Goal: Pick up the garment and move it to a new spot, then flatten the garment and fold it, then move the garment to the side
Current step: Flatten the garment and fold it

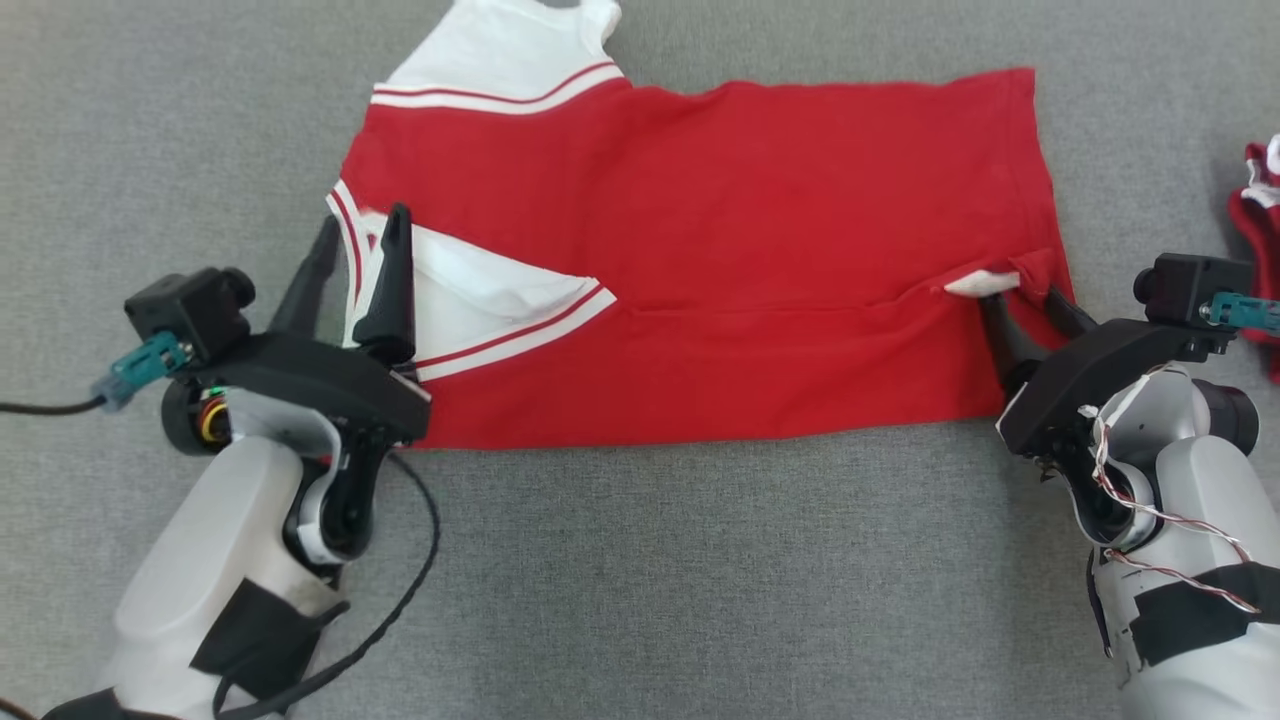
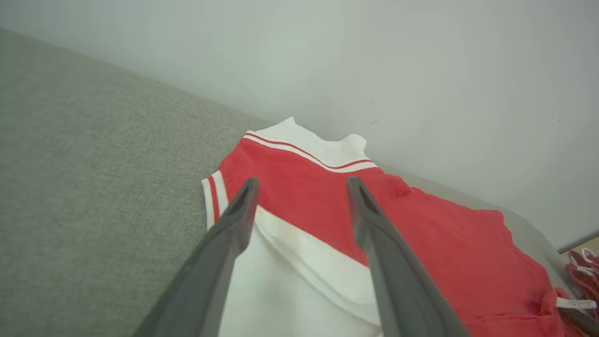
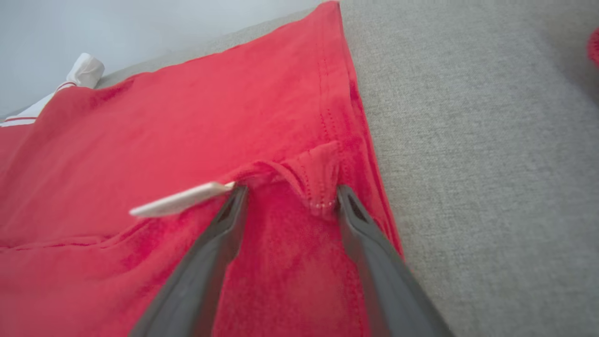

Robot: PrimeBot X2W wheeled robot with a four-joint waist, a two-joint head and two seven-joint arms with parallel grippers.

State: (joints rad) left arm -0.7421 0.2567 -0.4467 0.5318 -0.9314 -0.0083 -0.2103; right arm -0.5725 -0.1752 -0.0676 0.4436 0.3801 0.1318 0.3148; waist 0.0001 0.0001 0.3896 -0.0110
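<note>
My left claw [image 1: 364,222] and my right claw [image 1: 1015,297] both stand wide, one at each end of the garment [image 1: 750,220], so I think its folded flap can lie flat alone.

Upper sleeve [image 1: 520,40]: the head view's top edge is cutting off its white end.
Lower sleeve [image 1: 490,290]: the left gripper [image 1: 365,222] is covering its cuff end in the head view.
Right gripper [image 1: 1015,297]: in the head view, the turned-up hem corner [image 1: 1035,268] of the garment [image 1: 700,230] is lying over its tips and hiding them.
White tag [image 3: 182,200]: it is blurring; any print is reading too small.
Red-and-white cloth [image 1: 1258,215]: the head view's right edge is cropping it, so its kind is staying unclear.
</note>
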